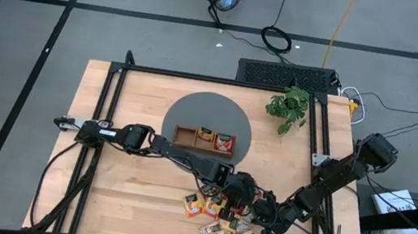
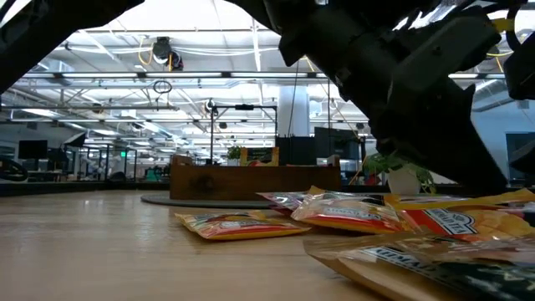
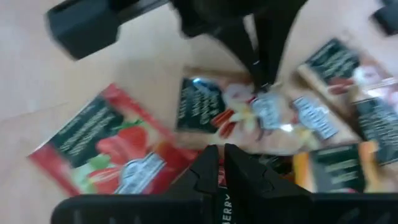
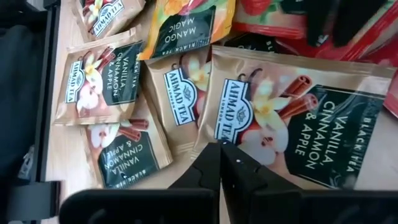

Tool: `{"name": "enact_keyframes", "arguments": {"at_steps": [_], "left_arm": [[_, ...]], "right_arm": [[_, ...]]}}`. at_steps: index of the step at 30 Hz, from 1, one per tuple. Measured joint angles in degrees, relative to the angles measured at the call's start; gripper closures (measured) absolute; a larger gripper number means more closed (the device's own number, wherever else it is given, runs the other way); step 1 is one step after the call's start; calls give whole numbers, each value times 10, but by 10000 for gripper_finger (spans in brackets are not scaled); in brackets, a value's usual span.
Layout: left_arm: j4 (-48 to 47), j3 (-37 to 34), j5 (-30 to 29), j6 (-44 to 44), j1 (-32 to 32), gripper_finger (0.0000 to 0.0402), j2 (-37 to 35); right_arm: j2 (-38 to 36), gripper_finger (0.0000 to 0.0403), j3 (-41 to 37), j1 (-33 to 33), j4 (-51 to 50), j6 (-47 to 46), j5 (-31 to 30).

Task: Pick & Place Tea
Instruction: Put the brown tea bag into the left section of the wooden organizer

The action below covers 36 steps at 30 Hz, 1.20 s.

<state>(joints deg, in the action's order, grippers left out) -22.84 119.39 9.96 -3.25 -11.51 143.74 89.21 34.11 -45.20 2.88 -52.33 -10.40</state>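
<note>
Both grippers over the tea sachets (image 1: 220, 225)
Left gripper (image 3: 222, 163) jaws nearly together, right gripper (image 4: 220, 157) jaws pressed together on a vanilla sachet (image 4: 283, 124) edge.

Bright overhead light; left wrist view motion-blurred.

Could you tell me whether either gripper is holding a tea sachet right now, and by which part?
The right gripper is shut at the edge of a vanilla, cinnamon and apple sachet. The left gripper is nearly shut over the pile; whether it holds anything cannot be told.

Two dark, cable-trailing jointed arms
</note>
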Motion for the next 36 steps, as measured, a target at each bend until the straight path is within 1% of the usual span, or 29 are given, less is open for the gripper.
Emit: {"name": "enact_keyframes", "arguments": {"at_steps": [2,4,7,11,13,16,20,23,25,32,36], "left_arm": [[3,0,10,11,4,354,0],[5,0,12,24,9,334,0],[6,0,12,55,18,292,0],[11,0,1,123,35,230,0],[11,0,1,159,43,206,0],[6,0,27,188,48,183,0],[-22,0,30,190,47,175,0],[-25,0,26,191,48,174,0],[-24,0,26,192,48,174,0],[-13,0,23,193,49,174,0],[-21,0,20,206,57,174,0]], "right_arm": [[4,403,0,1,-1,6,-1],[7,403,0,1,-1,10,-1],[12,403,-1,1,-3,18,-2],[23,403,-6,2,-4,20,-5],[27,403,-10,1,-3,20,-6],[28,403,-10,1,-4,21,-18],[29,403,-11,0,-15,25,-33],[30,403,-15,1,-22,25,-35],[30,403,-22,0,-21,22,-48],[29,403,-61,1,27,6,-63],[29,403,-67,1,34,8,-65]]}}
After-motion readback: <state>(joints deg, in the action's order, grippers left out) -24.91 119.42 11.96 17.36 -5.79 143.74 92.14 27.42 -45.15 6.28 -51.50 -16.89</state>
